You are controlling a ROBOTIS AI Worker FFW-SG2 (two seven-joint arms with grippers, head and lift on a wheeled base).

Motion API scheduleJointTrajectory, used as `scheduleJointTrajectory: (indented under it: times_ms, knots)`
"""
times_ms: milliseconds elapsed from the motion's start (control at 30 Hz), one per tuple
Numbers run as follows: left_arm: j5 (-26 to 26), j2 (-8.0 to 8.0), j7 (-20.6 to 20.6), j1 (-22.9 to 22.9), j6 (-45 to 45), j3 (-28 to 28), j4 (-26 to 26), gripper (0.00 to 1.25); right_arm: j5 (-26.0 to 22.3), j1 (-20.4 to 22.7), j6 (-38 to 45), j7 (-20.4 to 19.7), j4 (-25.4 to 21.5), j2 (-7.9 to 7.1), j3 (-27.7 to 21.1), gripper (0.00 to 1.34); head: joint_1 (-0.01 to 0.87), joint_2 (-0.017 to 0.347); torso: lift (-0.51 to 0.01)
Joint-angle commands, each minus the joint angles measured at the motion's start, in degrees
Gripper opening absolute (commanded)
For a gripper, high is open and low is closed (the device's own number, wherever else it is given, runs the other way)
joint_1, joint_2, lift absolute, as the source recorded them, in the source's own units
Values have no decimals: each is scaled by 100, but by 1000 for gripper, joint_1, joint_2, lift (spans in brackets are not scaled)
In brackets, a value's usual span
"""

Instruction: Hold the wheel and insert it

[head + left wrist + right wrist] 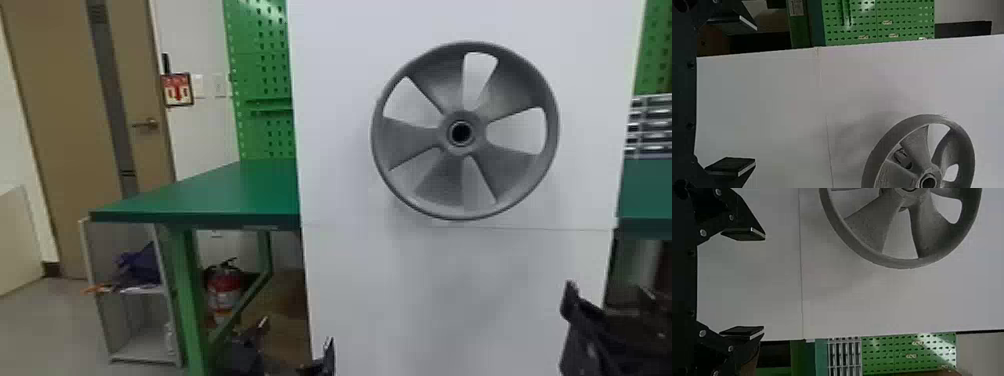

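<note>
Wheel (410, 141) was held upright at the face of the white panel (345, 280). Below it, the left gripper (748, 94) and the right gripper (758, 283) were spread wide, with nothing gripped. The step in hand was judged to be the approach; next, both should be raised to opposite sides of the rim (552, 132).

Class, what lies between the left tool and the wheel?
No object: the left wrist view shows bare white panel, crossed by a thin seam, between left tool and wheel.
</note>
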Motion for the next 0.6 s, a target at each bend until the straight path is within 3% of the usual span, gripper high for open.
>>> scheduleJointTrajectory:
  times_ms: [0, 233, 567]
  knots:
    - [-8, -4, 0, 9, 0, 48, -36, 1149, 33, 425, -443, 6, 130, -33, -39, 913, 233, 304, -499]
    - [28, -4, -53, 9, 70, 13, -44, 1149, 95, 1093, -1234, 6, 288, 11, -118, 913, 233, 304, -499]
    - [1, -4, -71, 62, 79, -31, -53, 1149, 235, 1480, -1946, 6, 631, 29, -179, 910, 233, 304, -499]
